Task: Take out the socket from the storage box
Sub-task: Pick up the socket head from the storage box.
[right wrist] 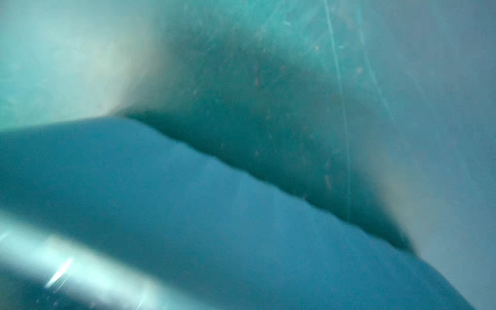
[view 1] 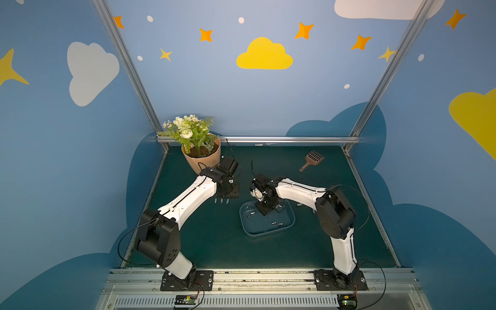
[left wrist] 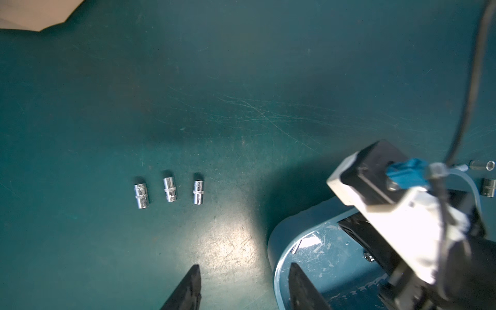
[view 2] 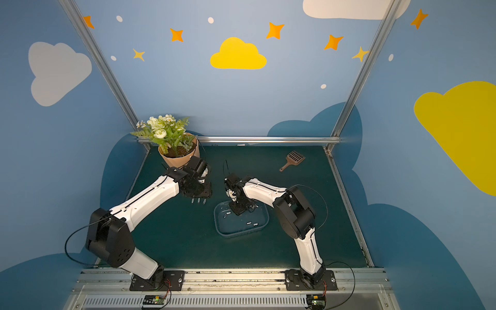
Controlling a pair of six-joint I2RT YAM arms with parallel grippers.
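The storage box (view 1: 265, 234) (view 2: 241, 234), a shallow blue-grey tub, sits mid-table in both top views. Loose chrome sockets lie in it, one at its left (view 1: 251, 214) and two near its front (view 1: 273, 222). My right gripper (view 1: 264, 211) (view 2: 238, 212) reaches down into the box's far side. Its fingers are hidden, and I cannot see whether it holds anything. The right wrist view shows only blurred blue plastic of the box (right wrist: 188, 201) and the green mat beyond it. My left gripper (left wrist: 245, 268) hangs open and empty over the mat at the box's left corner (left wrist: 271, 241). Three sockets (left wrist: 170, 189) (view 1: 221, 200) stand in a row on the mat.
A peach flowerpot (view 1: 201, 158) with white flowers stands at the back left, just behind my left wrist. At the back right lies a brown slotted scoop (view 1: 312, 159). Two more sockets (view 1: 299, 204) (left wrist: 483, 165) rest on the mat right of the box.
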